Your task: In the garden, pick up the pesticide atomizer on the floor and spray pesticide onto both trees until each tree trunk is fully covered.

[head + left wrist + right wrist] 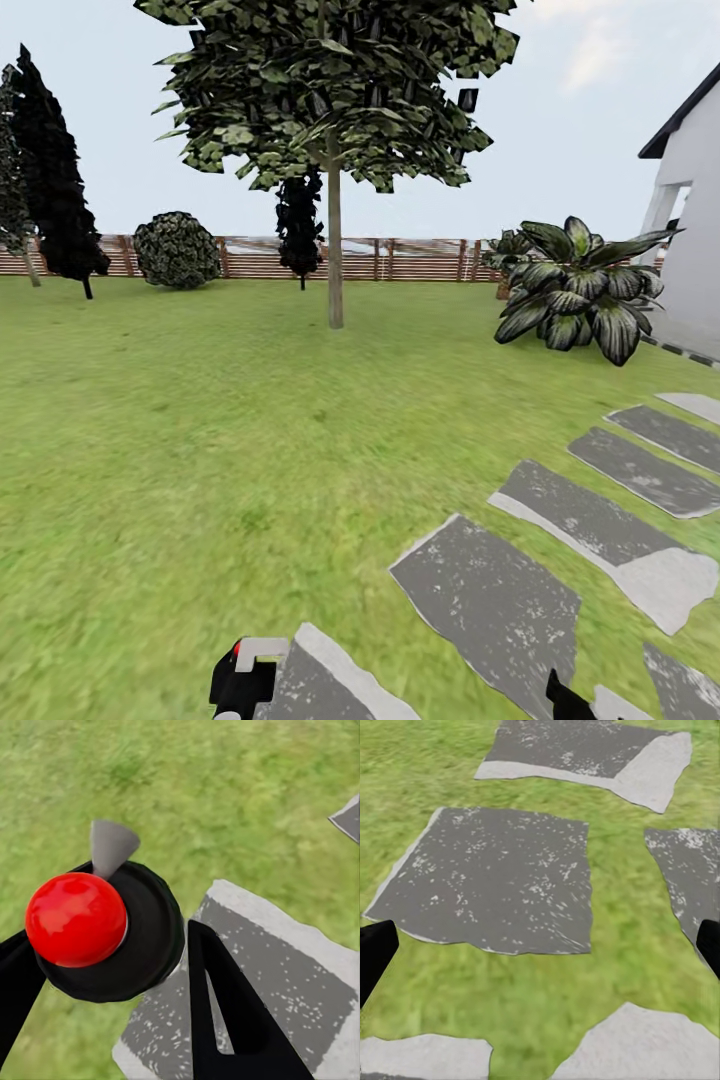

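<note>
From the head camera, a green grass lawn (180, 450) stretches away to a brown horizontal-slat wooden fence (400, 260), and one tall tree with a straight bare grey-brown trunk (335, 255) and a broad canopy of flat green leaves (330, 80) stands well ahead, near the fence. A round dark bush (177, 250) and narrow dark cypress-like trees (55, 190) stand at the left along the fence, a large broad-leaved striped plant (575, 290) grows at the right, and a white house wall (695, 220) rises beyond it. Grey irregular paving slabs (490, 600) run across the grass at the lower right. At the bottom edge the left gripper (240, 685) shows as a black shape with a bit of red and a pale piece, and a black tip of the right gripper (565, 700) pokes in. In the left wrist camera, the left gripper (112, 967) has its two black fingers (225, 1012) clamped on the pesticide atomizer (112, 930), seen end-on as a black round body with a glossy red ball cap and a grey cone nozzle, held above grass and a slab. In the right wrist camera, the right gripper (540, 952) has its black fingertips (373, 952) far apart at the two edges with nothing between them, above grey slabs set in grass.
</note>
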Motion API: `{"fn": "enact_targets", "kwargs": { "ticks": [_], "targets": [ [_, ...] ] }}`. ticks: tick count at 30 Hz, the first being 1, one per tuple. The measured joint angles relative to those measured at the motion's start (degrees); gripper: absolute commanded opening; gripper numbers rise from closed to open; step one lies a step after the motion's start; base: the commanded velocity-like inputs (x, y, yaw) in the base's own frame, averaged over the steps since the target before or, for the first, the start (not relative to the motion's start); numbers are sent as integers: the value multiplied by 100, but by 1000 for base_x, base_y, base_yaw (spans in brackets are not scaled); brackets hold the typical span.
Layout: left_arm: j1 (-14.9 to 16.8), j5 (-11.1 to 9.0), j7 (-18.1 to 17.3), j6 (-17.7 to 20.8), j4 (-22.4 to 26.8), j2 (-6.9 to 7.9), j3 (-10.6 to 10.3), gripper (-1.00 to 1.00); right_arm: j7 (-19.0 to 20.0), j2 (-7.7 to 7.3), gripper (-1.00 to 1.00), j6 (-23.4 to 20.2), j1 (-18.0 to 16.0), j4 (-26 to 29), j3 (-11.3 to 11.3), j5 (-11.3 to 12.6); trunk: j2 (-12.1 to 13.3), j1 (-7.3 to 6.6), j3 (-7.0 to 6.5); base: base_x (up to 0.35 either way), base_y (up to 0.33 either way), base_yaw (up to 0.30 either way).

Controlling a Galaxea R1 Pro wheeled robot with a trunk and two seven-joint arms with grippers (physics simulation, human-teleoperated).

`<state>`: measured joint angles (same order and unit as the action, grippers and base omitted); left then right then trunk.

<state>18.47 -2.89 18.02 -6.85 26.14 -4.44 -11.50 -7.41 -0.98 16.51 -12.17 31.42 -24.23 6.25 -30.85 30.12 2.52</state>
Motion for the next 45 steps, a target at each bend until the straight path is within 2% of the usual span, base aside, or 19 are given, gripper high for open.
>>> {"fn": "enact_targets", "kwargs": {
  "ticks": [12,21,23,45],
  "targets": [
    [0,0,0,0,-4,0,2,-100,6,2,100,0,0,0,-3,-3,0,0,5,340,0,5],
    [0,1,0,-127,-19,0,1,-100,-15,22,100,0,-1,0,-3,-8,-2,-26,6,340,0,163],
    [0,-1,0,-132,-20,0,0,-100,-16,18,100,0,0,0,-2,-5,2,8,6,340,0,53],
    [0,0,0,-150,-17,0,1,-100,-15,-4,100,0,0,0,-3,1,0,0,6,340,0,5]
  ]
}}
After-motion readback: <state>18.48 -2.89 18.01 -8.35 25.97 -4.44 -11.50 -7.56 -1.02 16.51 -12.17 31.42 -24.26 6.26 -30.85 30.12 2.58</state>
